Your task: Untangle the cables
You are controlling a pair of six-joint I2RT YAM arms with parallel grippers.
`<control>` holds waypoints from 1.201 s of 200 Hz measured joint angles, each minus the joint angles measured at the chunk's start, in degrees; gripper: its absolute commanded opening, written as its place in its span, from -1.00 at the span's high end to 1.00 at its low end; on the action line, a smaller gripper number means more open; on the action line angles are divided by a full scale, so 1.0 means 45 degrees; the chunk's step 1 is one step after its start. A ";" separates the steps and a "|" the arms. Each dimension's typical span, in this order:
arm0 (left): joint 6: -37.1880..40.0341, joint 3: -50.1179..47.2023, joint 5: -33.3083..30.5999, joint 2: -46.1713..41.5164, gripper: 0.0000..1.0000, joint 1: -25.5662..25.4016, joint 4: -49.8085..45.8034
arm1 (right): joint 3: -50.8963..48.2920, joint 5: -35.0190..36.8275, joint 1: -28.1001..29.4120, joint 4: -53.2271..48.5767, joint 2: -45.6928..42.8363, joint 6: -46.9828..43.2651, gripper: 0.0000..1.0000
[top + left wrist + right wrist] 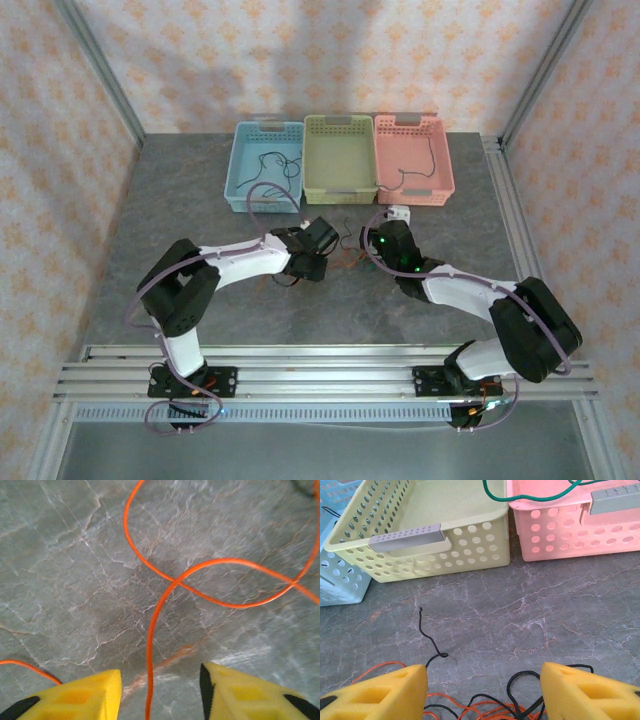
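Peach floral-papered walls enclose a grey marbled table. Just left of centre, the left gripper is spread astride an orange cable. Right of it, the right gripper, likewise spread, hangs over the tangled cables.

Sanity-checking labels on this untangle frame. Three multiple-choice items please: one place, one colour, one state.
1. Which basket stands in the middle of the row? A blue, B yellow-green, C pink.
2. What colour is the cable running between the fingers of the left hand? A green, B black, C orange.
3. The right hand is: A open, B shut on a basket, C shut on nothing.
Key: B, the yellow-green basket has one on each side; C, that cable is orange; A, its fingers stand well apart.
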 measured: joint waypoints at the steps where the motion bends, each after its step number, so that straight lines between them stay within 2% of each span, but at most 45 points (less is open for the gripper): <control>1: -0.0039 0.0000 0.0000 0.0024 0.40 0.0000 -0.0010 | 0.0000 0.0000 0.0000 0.0000 0.0000 0.0000 -0.23; 29: -0.0019 0.0000 -0.0034 0.0049 1.00 0.0000 -0.0044 | 0.0000 0.0000 0.0000 0.0000 0.0000 0.0000 -0.23; 62: 0.0160 -0.0005 -0.0437 -0.0797 1.00 0.0000 -0.0238 | 0.0000 -0.0010 0.0000 0.0000 0.0000 0.0000 -0.23; 109: 0.0369 -0.0117 -0.1287 -0.4138 1.00 0.0000 -0.0355 | -0.0092 -0.0515 -0.0005 0.0228 0.0000 0.0087 -0.21; 138: 0.0471 -0.1039 -0.1753 -0.5707 1.00 0.0000 -0.0233 | -0.0146 -0.1132 -0.0010 0.0461 0.0005 0.0087 -0.21; 209: 0.0495 -0.3225 -0.2919 -0.7431 1.00 0.0000 0.0408 | -0.0112 -0.2667 0.0000 0.0617 0.0160 0.0034 -0.17; 240: 0.0491 -0.3473 -0.3113 -0.7480 1.00 0.0000 0.0622 | 0.0763 -0.2982 0.0005 -0.0452 0.1064 -0.0029 -0.17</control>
